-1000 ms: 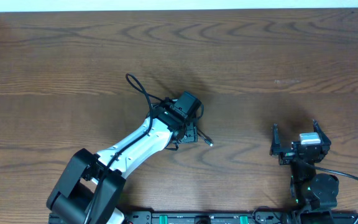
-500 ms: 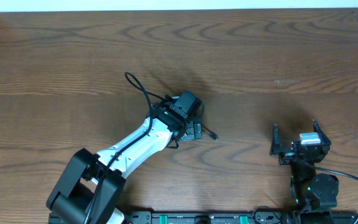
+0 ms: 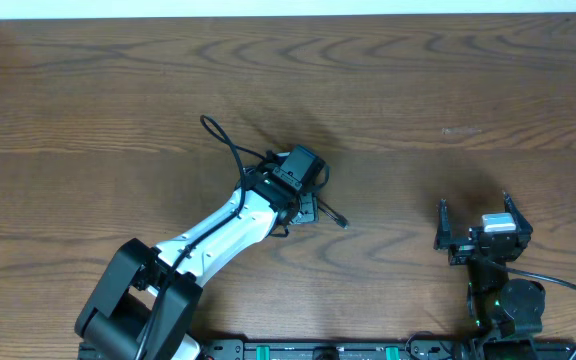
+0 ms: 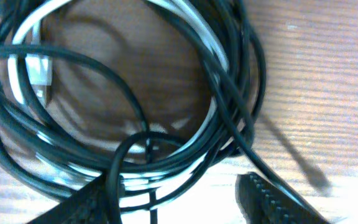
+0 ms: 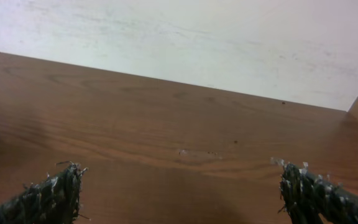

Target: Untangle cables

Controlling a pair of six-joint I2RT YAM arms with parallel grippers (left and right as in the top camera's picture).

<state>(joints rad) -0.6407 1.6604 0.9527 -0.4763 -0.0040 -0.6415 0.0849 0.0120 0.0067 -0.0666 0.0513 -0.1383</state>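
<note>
The cables are a tangled coil of several black cords [image 4: 231,118] and one white cord [image 4: 194,20] with a white plug [image 4: 41,70], filling the left wrist view. In the overhead view the coil is mostly hidden under my left gripper [image 3: 305,207]; a plug end sticks out to the right. My left gripper [image 4: 174,200] is open just above the coil, with black strands lying between its fingers. My right gripper [image 3: 475,213] is open and empty at the right; it also shows in the right wrist view [image 5: 179,186].
The wooden table [image 3: 448,90] runs to a white wall at the back. Thick black wires [image 3: 568,285] run from the right arm base at the front edge. The left arm [image 3: 208,240] reaches diagonally from the front left.
My left gripper has shifted slightly toward the back over the coil, and the plug end on the right has moved a little up. The right arm has not moved.
</note>
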